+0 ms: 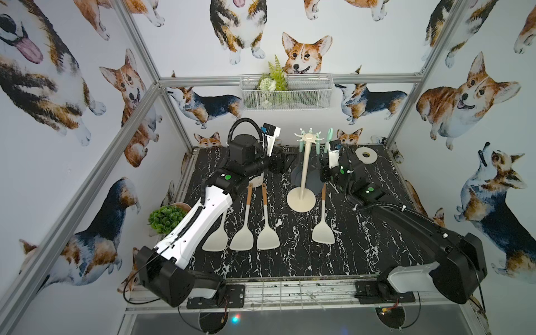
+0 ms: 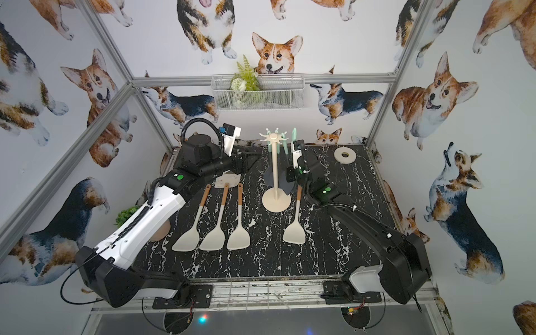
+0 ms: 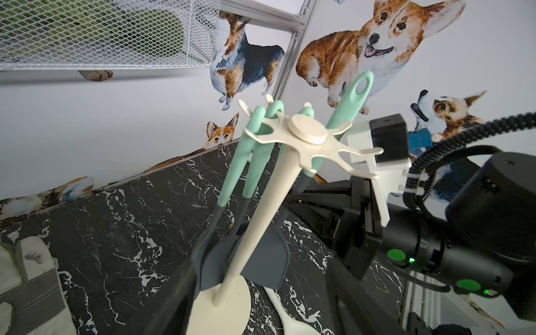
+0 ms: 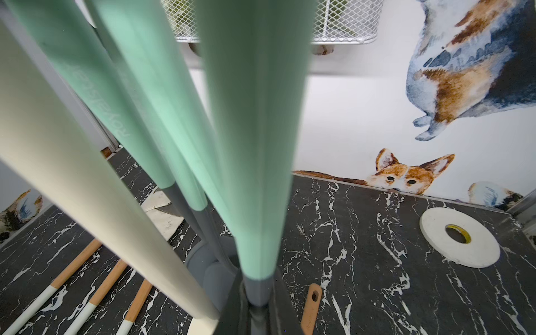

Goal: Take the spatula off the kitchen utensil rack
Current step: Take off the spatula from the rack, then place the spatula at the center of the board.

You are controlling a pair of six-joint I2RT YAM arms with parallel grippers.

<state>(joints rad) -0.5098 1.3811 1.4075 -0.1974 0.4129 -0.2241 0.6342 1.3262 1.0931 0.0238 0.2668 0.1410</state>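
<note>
Black marble tabletop [image 1: 362,246] inside corgi-papered walls. Upright at mid-back, cream rack [image 1: 304,168], disc base flat on the marble. Hanging from its hooks, three mint spatulas [image 3: 249,150], grey blades low around the pole. Fourth mint-handled spatula [image 1: 330,135] held beside the crown on the right, tilted, loop end above the hooks and clear of them. Clamped on its grey neck just below the mint grip, right jaws. Apart and empty, left jaws, aimed at the pole from the left, near it. Flat on the marble, four cream spatulas [image 1: 268,237] with wood handles: three in a row left of the base, one just right of it. Tape roll [image 1: 366,155] at back right. Wire basket [image 1: 304,98] on the back wall.
</note>
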